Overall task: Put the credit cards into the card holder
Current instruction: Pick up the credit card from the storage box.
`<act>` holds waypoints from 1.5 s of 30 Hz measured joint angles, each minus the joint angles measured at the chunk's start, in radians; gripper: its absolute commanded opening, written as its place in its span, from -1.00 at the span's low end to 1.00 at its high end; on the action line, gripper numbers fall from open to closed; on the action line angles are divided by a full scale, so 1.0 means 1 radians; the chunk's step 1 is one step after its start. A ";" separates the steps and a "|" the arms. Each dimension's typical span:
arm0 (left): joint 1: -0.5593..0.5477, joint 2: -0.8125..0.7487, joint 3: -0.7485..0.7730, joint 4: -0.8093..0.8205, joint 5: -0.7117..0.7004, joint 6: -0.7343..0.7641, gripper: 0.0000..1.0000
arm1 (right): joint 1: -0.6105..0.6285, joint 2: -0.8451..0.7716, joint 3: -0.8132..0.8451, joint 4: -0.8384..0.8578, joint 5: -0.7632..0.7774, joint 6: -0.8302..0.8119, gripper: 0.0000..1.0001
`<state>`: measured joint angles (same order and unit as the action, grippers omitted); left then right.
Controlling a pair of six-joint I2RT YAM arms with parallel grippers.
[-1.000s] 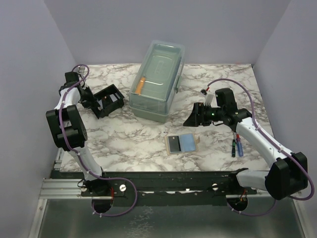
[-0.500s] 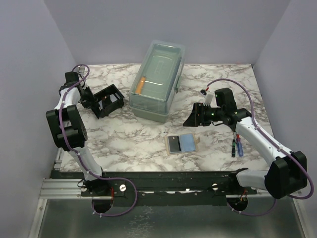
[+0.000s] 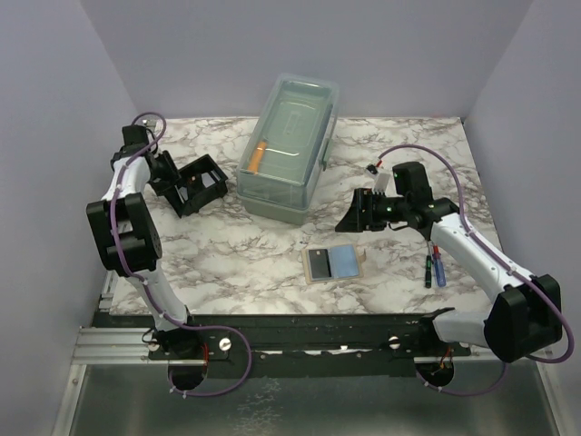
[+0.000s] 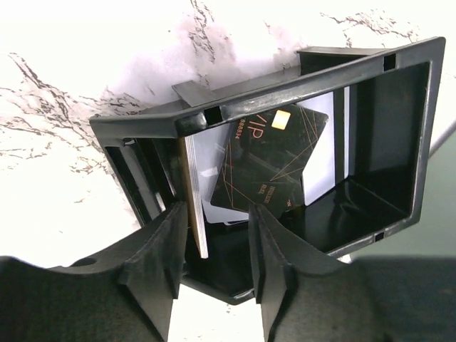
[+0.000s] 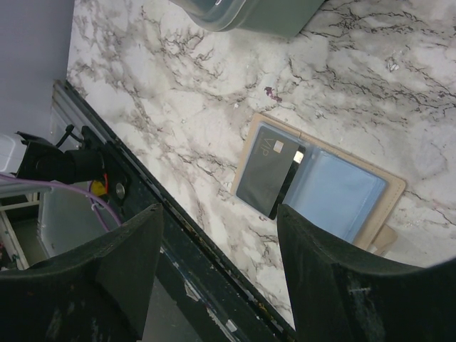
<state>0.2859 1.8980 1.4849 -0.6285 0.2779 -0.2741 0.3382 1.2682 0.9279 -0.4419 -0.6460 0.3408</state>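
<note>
I count one already in place: the dark grey card [image 3: 319, 262], beside an empty light blue pocket [image 3: 345, 262], both in the open tan card holder in front of the clear box [image 3: 289, 145]. One black tray of cards to move sits left of the box. It holds a black card [image 4: 271, 160], and I can't count the pale ones behind it. My left gripper [image 4: 217, 221] straddles the tray's rim, parted and not clamping. My right gripper [image 3: 354, 215], right of the box, gapes empty.

The black card [image 4: 267, 160] standing in the black tray [image 4: 399, 142] bears "VIP", with a short row of digits beside it too small to read surely. The dark grey card [image 5: 265, 177] in the tan card holder shows a faint "VIP" too.
</note>
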 measured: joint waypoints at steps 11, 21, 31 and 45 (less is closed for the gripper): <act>-0.248 -0.026 0.106 -0.004 -0.364 -0.037 0.20 | 0.000 0.021 0.000 0.000 -0.009 0.000 0.36; -0.275 0.162 0.254 -0.034 -0.498 -0.048 0.38 | 0.000 0.022 0.000 0.000 -0.011 -0.001 0.36; -0.312 0.243 0.263 -0.098 -0.542 -0.063 0.41 | 0.000 0.023 0.000 0.000 -0.011 -0.001 0.36; -0.312 0.236 0.269 -0.113 -0.585 -0.061 -0.61 | 0.000 0.023 0.000 0.000 -0.011 -0.001 0.36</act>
<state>-0.0265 2.1342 1.7538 -0.7418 -0.3073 -0.3355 0.3382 1.2907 0.9283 -0.4419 -0.6567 0.3397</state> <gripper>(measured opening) 0.273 0.680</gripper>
